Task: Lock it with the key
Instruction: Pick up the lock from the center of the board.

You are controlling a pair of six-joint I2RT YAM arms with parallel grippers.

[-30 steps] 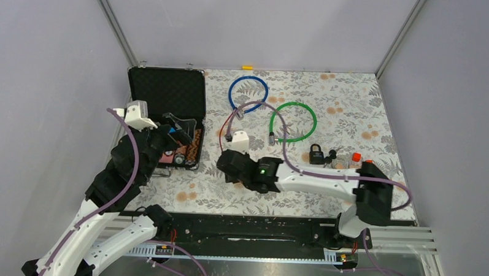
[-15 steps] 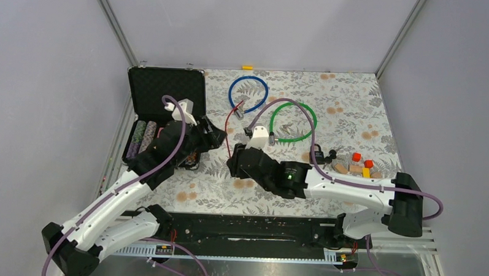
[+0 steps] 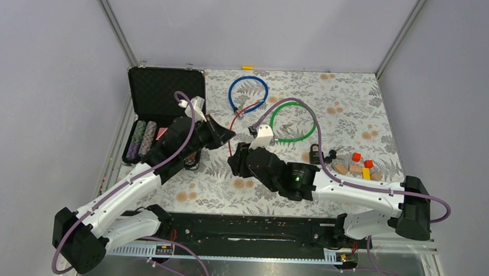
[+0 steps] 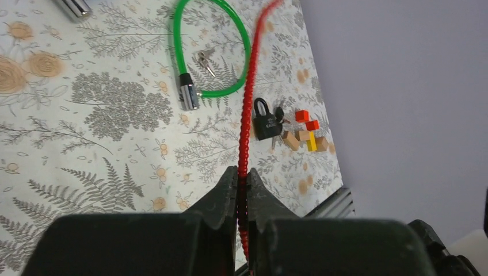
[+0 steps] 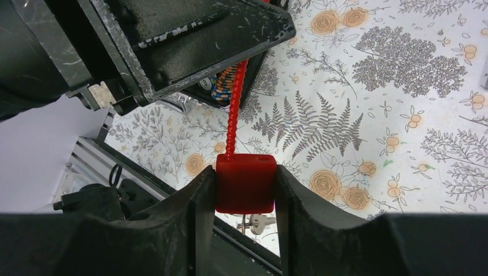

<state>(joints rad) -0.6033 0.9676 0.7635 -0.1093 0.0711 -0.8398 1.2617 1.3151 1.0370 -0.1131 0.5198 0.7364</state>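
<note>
A red cable lock is held between both arms at mid-table. My right gripper (image 5: 246, 185) is shut on its square red lock body (image 5: 246, 179), and a small silver key (image 5: 254, 223) hangs under that body. The ribbed red cable (image 5: 233, 112) runs from the body up toward the left arm. In the left wrist view my left gripper (image 4: 242, 175) is shut on the red cable (image 4: 248, 103), jaws pressed against its sides. From above, the left gripper (image 3: 227, 136) and right gripper (image 3: 234, 156) sit close together, with the cable (image 3: 240, 113) looping behind them.
A green cable lock (image 3: 293, 121) and a blue one (image 3: 248, 94) lie behind the grippers. A black padlock (image 3: 317, 156) and small coloured blocks (image 3: 357, 166) lie to the right. An open black case (image 3: 167, 89) stands at the left, holding poker chips.
The left arm swung from the case toward the table's middle and its jaws went from open to shut on the red cable. The right arm shifted slightly, still holding the lock body.
</note>
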